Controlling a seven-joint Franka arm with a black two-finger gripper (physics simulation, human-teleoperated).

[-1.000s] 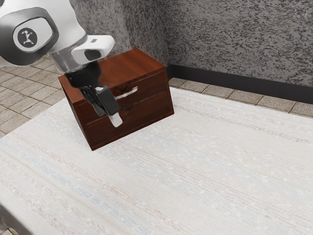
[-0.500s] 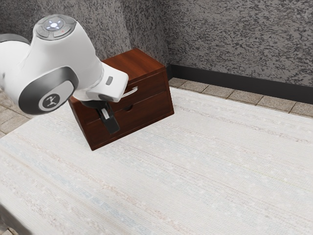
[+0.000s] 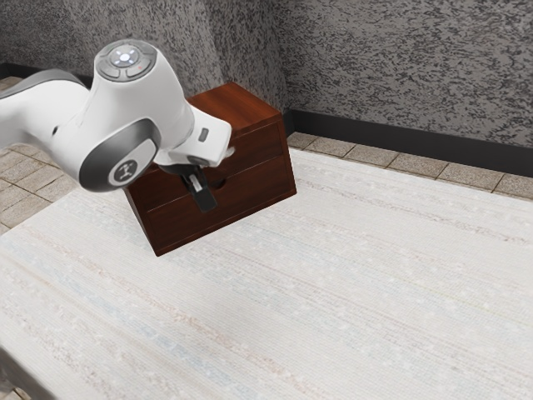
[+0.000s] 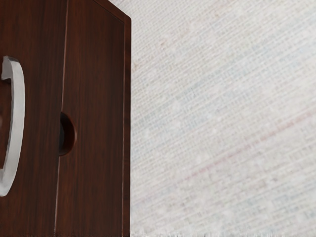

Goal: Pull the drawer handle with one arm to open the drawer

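A dark red wooden drawer box [image 3: 250, 112] stands on the table at the back left of the exterior view. Its upper drawer front [image 3: 262, 143] lies flush with the lower panel [image 3: 250, 187]. The curved silver handle [image 4: 14, 123] on the upper front is close before the wrist camera, beside a half-round notch [image 4: 66, 133] in the lower panel. My gripper [image 3: 201, 192] hangs right in front of the box face, just below where the handle sits, and my white hand covers most of the handle in the exterior view.
The box rests on a pale woven table top [image 3: 350, 275] that stretches wide toward the exterior view's right and front. A grey speckled wall [image 3: 400, 58] with a black skirting stands behind. Tiled floor [image 3: 33, 167] lies beyond the table's left edge.
My arm has swung round and my hand has moved up and toward the exterior view's right, closer against the drawer front. The box has stayed in place.
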